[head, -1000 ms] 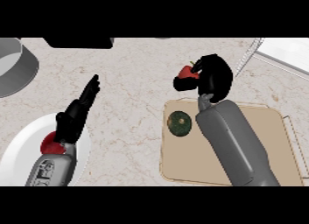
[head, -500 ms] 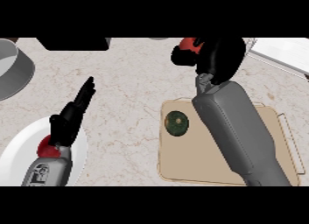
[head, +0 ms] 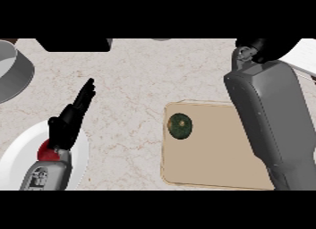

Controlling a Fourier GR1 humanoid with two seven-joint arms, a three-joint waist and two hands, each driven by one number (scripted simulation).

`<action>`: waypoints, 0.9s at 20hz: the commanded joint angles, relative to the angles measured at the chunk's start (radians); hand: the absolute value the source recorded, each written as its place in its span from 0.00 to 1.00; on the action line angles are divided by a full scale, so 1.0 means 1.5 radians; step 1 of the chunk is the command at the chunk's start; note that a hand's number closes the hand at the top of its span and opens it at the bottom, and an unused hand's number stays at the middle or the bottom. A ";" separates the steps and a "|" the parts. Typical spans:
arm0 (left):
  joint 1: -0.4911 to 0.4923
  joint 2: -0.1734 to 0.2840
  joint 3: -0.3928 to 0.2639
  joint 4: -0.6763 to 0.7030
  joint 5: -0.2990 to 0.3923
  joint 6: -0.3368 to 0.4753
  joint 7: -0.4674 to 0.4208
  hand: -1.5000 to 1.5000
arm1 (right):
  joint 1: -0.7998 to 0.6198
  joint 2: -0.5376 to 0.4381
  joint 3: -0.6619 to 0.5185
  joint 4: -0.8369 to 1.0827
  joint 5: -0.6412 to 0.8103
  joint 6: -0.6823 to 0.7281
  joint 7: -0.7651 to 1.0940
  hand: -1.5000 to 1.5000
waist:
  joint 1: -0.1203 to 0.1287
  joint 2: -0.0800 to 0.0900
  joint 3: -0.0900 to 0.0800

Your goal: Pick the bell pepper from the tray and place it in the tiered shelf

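Note:
My right forearm (head: 269, 116) reaches across the tan tray (head: 213, 165) to the view's top right. Only the base of my right hand (head: 264, 47) shows at the upper edge, next to the white tiered shelf (head: 310, 54). The bell pepper is not visible; whatever the hand holds is hidden beyond the edge. A dark green round object (head: 181, 125) lies on the tray's left part. My left hand (head: 73, 117) rests open at the left, fingers pointing up, above a white plate (head: 11, 163).
A grey pot (head: 5, 71) stands at the far left. A black object (head: 74, 44) sits at the top edge. A small red thing (head: 49, 152) shows on the plate beside my left wrist. Bare counter lies between the plate and the tray.
My right hand has carried the red bell pepper up and to the right, from above the tray toward the shelf, until both passed the view's top edge. The left hand stayed put.

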 commanded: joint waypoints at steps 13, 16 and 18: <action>-0.015 -0.015 -0.009 0.002 -0.011 0.009 -0.003 0.50 | -0.132 -0.111 -0.148 0.088 0.056 0.073 -0.002 1.00 | 0.009 0.004 0.000; -0.008 -0.021 -0.010 0.030 -0.018 0.017 -0.023 0.50 | -0.102 -0.156 -0.159 0.022 0.038 0.122 -0.049 1.00 | 0.001 0.002 0.000; -0.010 -0.007 0.000 0.013 -0.001 -0.003 -0.008 0.50 | -0.128 -0.181 -0.190 0.121 0.030 0.064 -0.081 1.00 | 0.009 0.004 0.000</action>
